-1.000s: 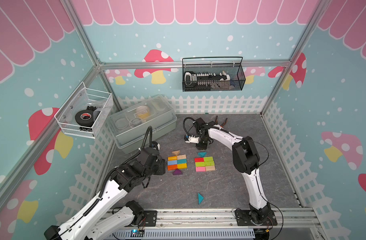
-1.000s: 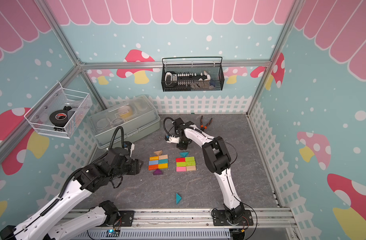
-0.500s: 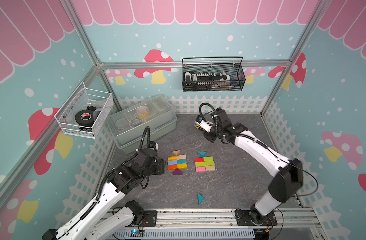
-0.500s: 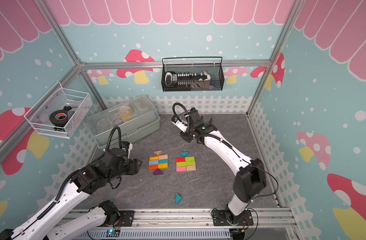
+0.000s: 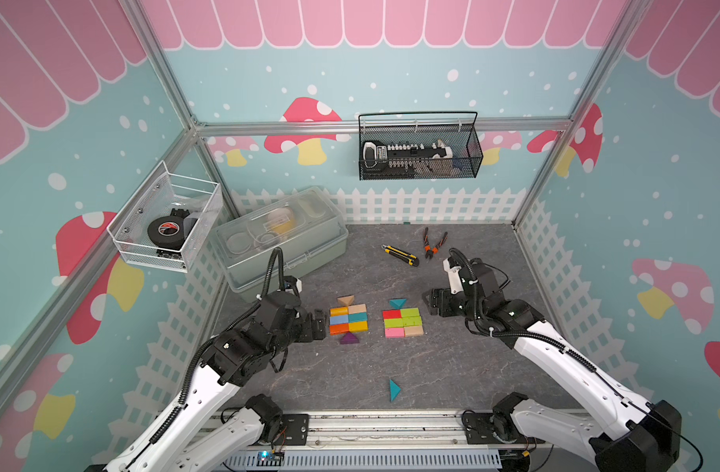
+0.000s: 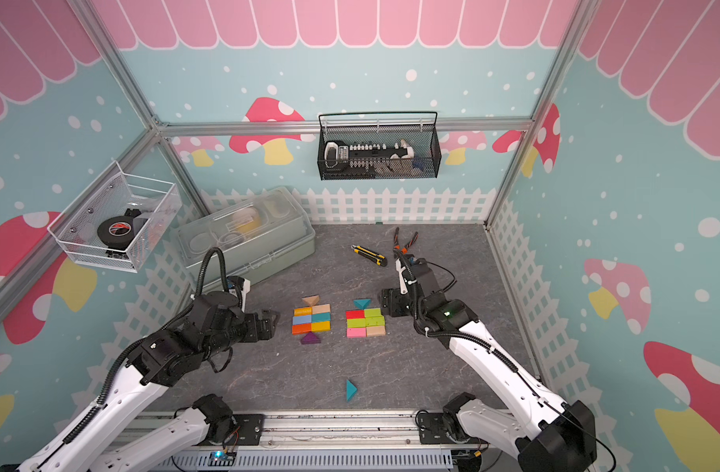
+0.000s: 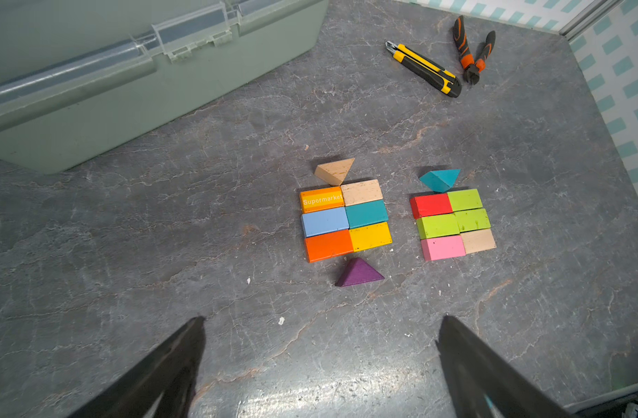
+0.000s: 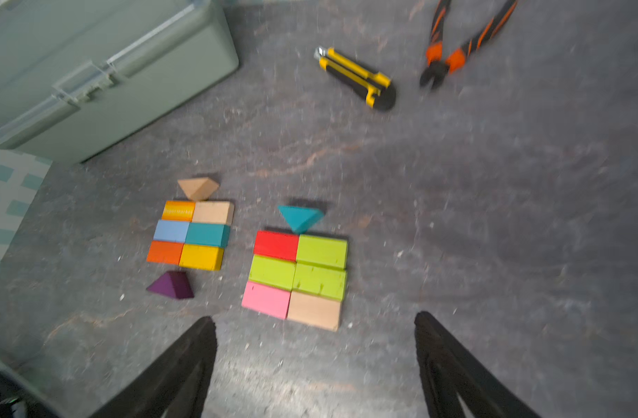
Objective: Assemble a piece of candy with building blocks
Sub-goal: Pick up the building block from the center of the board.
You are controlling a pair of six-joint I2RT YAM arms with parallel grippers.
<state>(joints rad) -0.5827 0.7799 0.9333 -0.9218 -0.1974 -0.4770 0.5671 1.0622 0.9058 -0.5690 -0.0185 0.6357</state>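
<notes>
On the desk (image 5: 452,367), the building blocks (image 5: 348,320) form 2 rectangles of 6 near the utility knife (image 5: 400,255); 1 teal wedge (image 5: 393,389) lies well apart from it. Left end effector (image 7: 319,365) and right end effector (image 8: 315,362) are spread, holding nothing.

My grey table (image 5: 464,367) carries the building blocks (image 5: 374,321), a storage box (image 5: 280,241), a utility knife (image 5: 400,255) and pliers (image 5: 432,243).
</notes>
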